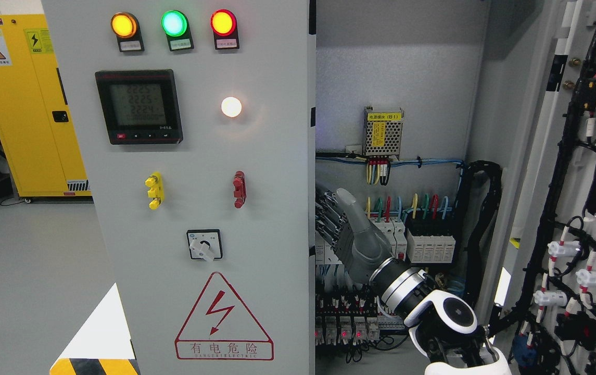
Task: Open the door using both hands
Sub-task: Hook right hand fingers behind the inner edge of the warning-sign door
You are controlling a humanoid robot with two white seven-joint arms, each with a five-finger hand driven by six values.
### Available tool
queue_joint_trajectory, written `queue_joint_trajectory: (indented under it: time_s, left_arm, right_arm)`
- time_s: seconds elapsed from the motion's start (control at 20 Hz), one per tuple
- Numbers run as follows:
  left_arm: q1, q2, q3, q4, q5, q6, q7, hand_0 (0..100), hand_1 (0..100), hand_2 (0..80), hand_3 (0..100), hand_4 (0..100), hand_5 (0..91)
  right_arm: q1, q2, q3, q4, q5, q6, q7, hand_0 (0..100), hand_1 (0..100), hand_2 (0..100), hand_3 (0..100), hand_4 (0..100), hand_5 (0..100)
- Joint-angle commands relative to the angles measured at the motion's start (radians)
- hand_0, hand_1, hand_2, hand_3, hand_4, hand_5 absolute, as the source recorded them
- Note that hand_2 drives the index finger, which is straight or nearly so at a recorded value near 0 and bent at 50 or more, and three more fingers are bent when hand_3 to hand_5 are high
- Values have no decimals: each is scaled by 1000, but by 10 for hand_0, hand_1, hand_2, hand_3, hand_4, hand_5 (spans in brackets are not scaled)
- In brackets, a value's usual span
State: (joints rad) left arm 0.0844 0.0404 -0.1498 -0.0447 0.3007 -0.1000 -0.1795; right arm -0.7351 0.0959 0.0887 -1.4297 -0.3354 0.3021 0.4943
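The grey electrical cabinet has two doors. The left door (256, 156) stands in front of the cabinet and carries lamps, a meter, a rotary switch and a red warning triangle. The right door (537, 156) is swung wide open to the right, with wiring on its inner face. My right hand (331, 224) comes in from the lower right. It is at the left door's right edge at mid height, fingers (327, 216) open and reaching toward the edge, thumb (348, 202) pointing up. My left arm is not in view.
The open interior (396, 78) shows a power supply (383, 133), breakers (428, 237) and relays (344, 325) right behind my hand. A yellow cabinet (22, 104) stands at the far left on a grey floor. A striped block (94, 367) sits at the bottom left.
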Motion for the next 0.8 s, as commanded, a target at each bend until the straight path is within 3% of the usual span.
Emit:
queue_joint_trajectory:
  time_s: [0.0, 0.75]
  left_arm:
    - [0, -1, -1, 0, 0, 0, -1, 353, 194, 0, 0, 0, 0]
    - [0, -1, -1, -1, 0, 0, -1, 354, 193, 0, 0, 0, 0]
  right_arm:
    - [-15, -4, -20, 46, -5, 2, 76, 215, 105, 0, 0, 0, 0]
    - [-41, -19, -41, 75, -7, 5, 130, 215, 102, 0, 0, 0, 0]
